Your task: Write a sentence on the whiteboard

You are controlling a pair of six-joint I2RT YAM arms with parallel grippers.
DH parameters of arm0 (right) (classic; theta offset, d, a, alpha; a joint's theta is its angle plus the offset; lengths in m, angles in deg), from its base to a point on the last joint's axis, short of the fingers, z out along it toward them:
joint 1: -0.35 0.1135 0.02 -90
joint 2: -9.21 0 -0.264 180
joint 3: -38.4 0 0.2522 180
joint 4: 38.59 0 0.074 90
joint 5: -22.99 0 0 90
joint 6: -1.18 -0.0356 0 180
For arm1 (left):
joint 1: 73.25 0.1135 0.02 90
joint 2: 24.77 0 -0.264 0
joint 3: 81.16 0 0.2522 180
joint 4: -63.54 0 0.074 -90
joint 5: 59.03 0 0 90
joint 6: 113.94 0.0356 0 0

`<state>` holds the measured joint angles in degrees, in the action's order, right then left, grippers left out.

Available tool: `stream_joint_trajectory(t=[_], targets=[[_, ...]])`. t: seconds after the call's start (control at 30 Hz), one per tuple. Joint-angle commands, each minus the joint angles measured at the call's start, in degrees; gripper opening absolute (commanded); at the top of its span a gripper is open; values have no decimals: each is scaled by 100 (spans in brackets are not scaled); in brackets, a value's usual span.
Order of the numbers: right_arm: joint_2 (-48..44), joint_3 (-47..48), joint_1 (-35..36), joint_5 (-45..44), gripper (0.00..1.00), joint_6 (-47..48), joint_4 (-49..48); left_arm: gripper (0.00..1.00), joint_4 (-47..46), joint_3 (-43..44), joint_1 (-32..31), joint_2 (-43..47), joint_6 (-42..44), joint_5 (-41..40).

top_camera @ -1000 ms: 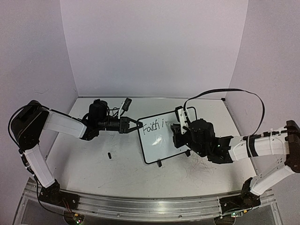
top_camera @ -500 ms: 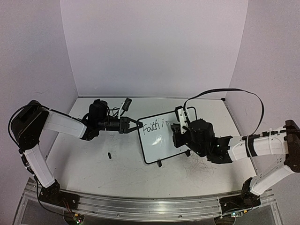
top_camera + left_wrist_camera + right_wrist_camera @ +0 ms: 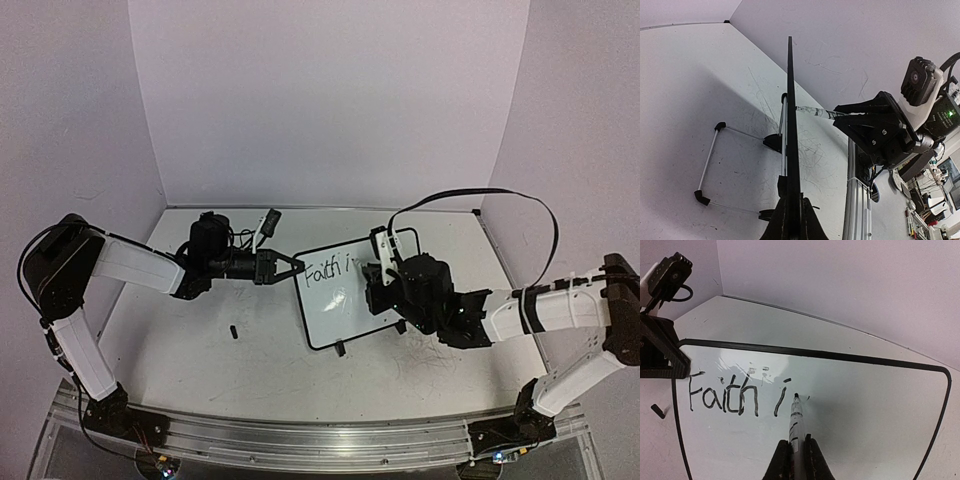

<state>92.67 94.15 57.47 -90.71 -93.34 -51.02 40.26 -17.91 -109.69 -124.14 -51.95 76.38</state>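
The whiteboard (image 3: 345, 300) stands tilted on its black feet mid-table, with "Faith i" (image 3: 327, 270) written along its top. My left gripper (image 3: 293, 266) is shut on the board's left edge; in the left wrist view the board shows edge-on (image 3: 790, 125) between the fingers (image 3: 810, 225). My right gripper (image 3: 378, 283) is shut on a white marker (image 3: 795, 427), whose black tip touches the board (image 3: 865, 405) just right of the "i". The writing (image 3: 737, 397) reads "Faith i" in the right wrist view, with a small tick mark beside the tip.
A small black marker cap (image 3: 233, 331) lies on the table left of the board. The board's wire stand (image 3: 710, 165) sticks out behind it. Walls enclose the back and sides.
The right arm has shifted very slightly left; the marker stays at the board just right of the "i". The left arm and the board have not moved.
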Motion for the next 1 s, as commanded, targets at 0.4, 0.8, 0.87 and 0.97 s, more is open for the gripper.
stream_joint_trajectory(t=[0.4,0.8,0.87,0.97], targets=[[71,238,-38,-172,0,-38,2,0,128,166,-196,41,-55,454],[-144,-113,29,55,0,-383,278,0,130,166,-196,45,-47,446],[-157,-140,46,56,0,-412,292,0,130,163,-199,40,-47,446],[-194,-179,74,67,0,-462,310,0,133,168,-197,32,-47,452]])
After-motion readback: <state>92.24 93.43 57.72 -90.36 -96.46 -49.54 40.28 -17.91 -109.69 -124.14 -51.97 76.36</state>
